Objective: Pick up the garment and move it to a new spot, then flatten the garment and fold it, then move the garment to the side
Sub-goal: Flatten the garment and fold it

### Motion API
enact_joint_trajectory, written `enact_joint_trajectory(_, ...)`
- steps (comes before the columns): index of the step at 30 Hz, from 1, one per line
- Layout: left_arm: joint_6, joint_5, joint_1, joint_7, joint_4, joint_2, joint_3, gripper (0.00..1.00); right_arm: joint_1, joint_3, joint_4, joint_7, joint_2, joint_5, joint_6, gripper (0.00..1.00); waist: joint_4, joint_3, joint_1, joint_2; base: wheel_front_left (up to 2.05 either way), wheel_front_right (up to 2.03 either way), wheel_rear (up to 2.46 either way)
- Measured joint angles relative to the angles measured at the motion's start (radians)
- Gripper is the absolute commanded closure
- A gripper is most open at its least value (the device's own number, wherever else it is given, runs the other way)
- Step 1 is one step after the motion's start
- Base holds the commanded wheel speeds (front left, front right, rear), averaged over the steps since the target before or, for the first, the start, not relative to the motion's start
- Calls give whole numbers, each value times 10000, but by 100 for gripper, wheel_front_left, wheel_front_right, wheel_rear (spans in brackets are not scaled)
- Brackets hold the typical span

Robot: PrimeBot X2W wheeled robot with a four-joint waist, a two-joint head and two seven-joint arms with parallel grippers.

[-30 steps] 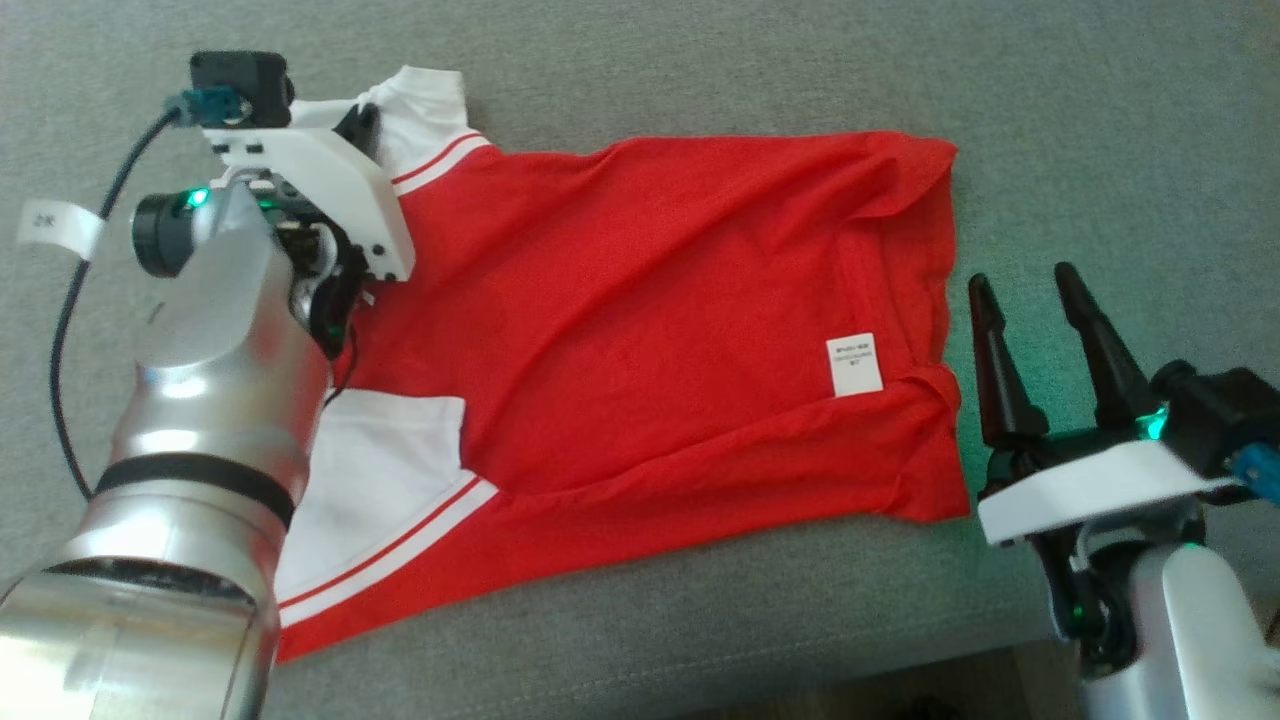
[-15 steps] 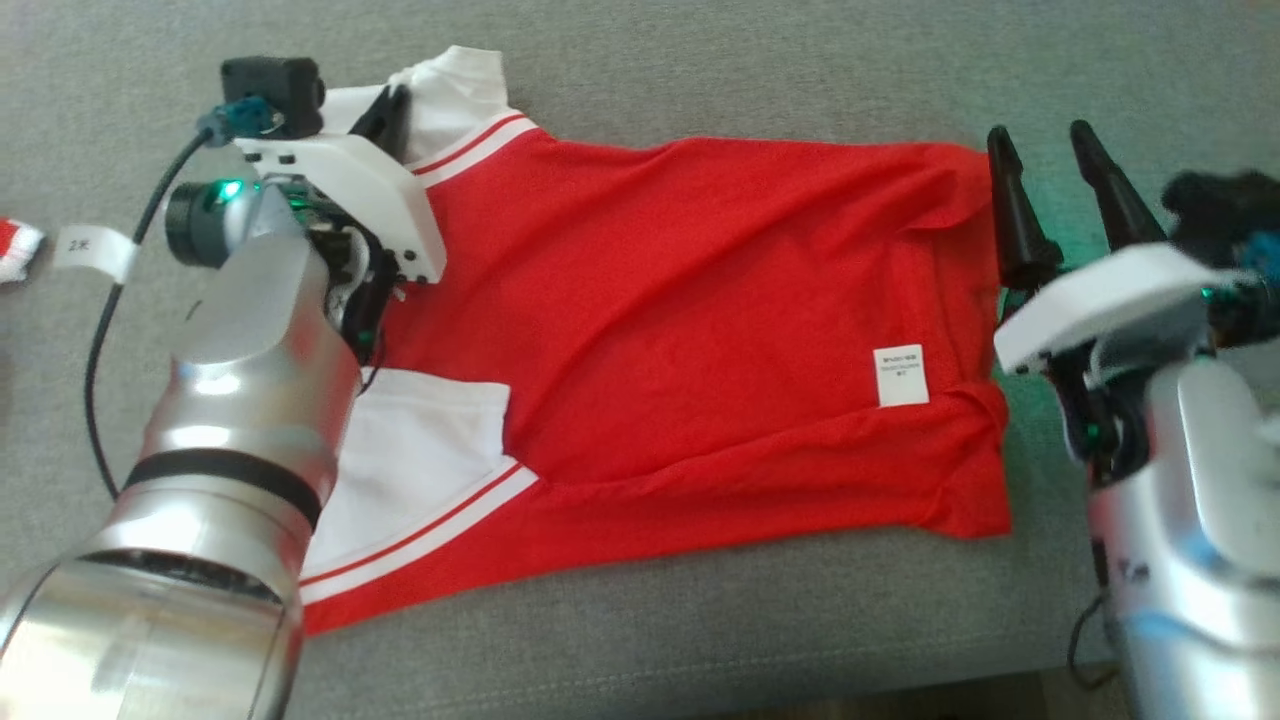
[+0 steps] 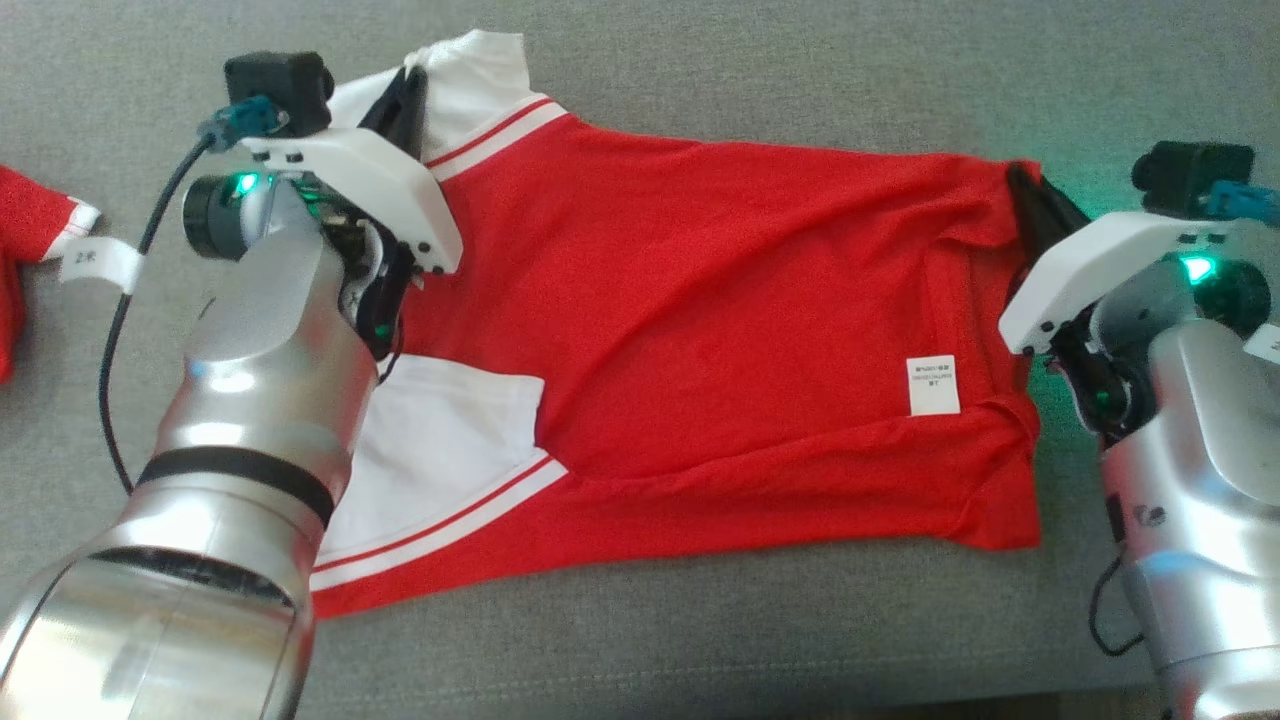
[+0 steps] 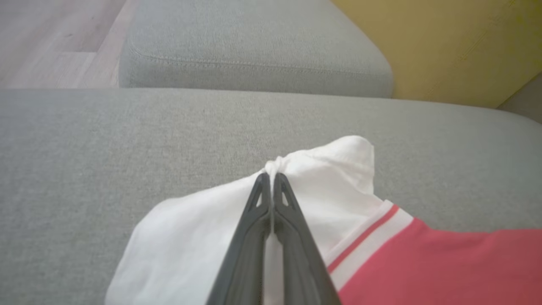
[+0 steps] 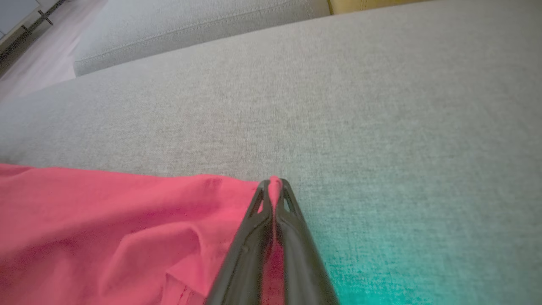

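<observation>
Fingers (image 4: 253, 220) of left gripper (image 4: 271, 180) and right gripper (image 5: 274, 185) clamp the red T-shirt's (image 3: 700, 320) far corners; it lies mostly flat, folding and side-move judged outstanding.

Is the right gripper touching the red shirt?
Touching. The right wrist view shows the right gripper shut on the shirt, red cloth pinched between its fingers.

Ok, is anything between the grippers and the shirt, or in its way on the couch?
Nothing between: the left gripper is shut on the white sleeve of the shirt, the right gripper on its red hem. To the left, another red garment lies on the cushion.
</observation>
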Motion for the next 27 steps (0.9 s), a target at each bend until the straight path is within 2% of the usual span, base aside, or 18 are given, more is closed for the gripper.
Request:
enact_joint_trajectory(5, 4, -134, 19, -77, -639, 65, 261, 100, -32, 226, -196, -546, -311, 182, -2, 100, 84, -145, 0, 0, 0, 0, 0)
enact_joint_trajectory(12, 288, -98, 703, -90, -3078, 431, 980, 100, -229, 614, -930, -978, -709, 460, 0, 100, 224, -384, 0, 0, 0, 0, 0)
enact_joint_trajectory(21, 384, 240, 2675, -90, -5524, 453, 1398, 100, 50, 702, -1290, -1053, -876, 706, -2, 100, 421, -563, 0, 0, 0, 0, 0)
enact_joint_trajectory(27, 608, 708, 5262, -151, -8259, 464, 1561, 100, 1807, 821, -2452, -1126, -991, 982, 0, 100, 464, -708, 0, 0, 0, 0, 0)
